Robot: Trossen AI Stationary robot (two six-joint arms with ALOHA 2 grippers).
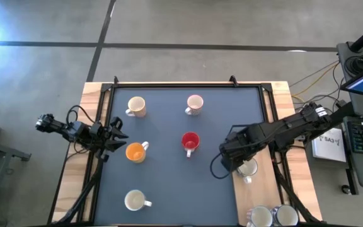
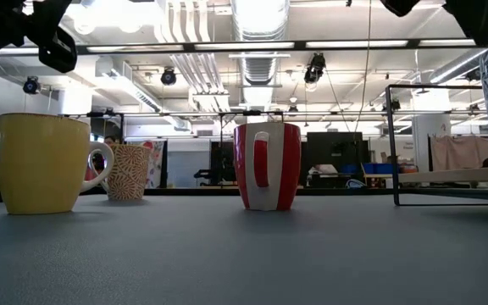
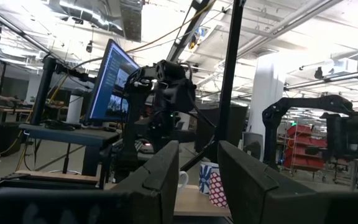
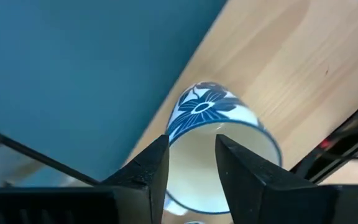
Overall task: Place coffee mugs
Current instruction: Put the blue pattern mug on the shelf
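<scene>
Right gripper (image 1: pixel 235 159) hangs over the seam where the dark mat meets the wooden right strip of the bench (image 1: pixel 263 189), and a white mug (image 1: pixel 248 168) sits on the wood just beside and partly under it. From above, five more mugs stand on the mat: a cream mug (image 1: pixel 136 106) and a pale pink mug (image 1: pixel 195 104) at the far side, an orange mug (image 1: pixel 135 152) and a red mug (image 1: pixel 190 142) in the middle row, and a white mug (image 1: pixel 135 200) near the front. Two further mugs (image 1: pixel 273 216) wait on the wood at the front right corner. The left gripper (image 1: pixel 115 140) hovers at the mat's left edge, just beside the orange mug.

From bench height, a yellow-looking mug (image 2: pixel 42 163) stands at the left, a patterned mug (image 2: pixel 129 172) behind it, and the red mug (image 2: pixel 267 166) near the middle, all upright.

Looking past the left wrist, that gripper's fingers (image 3: pixel 166 174) stand slightly apart with nothing between them; the other arm shows beyond.

Looking past the right wrist, a blue-flowered mug (image 4: pixel 219 146) lies right at that gripper's fingers (image 4: pixel 148 168), its open mouth between the parted tips. I cannot tell whether they press on it.
</scene>
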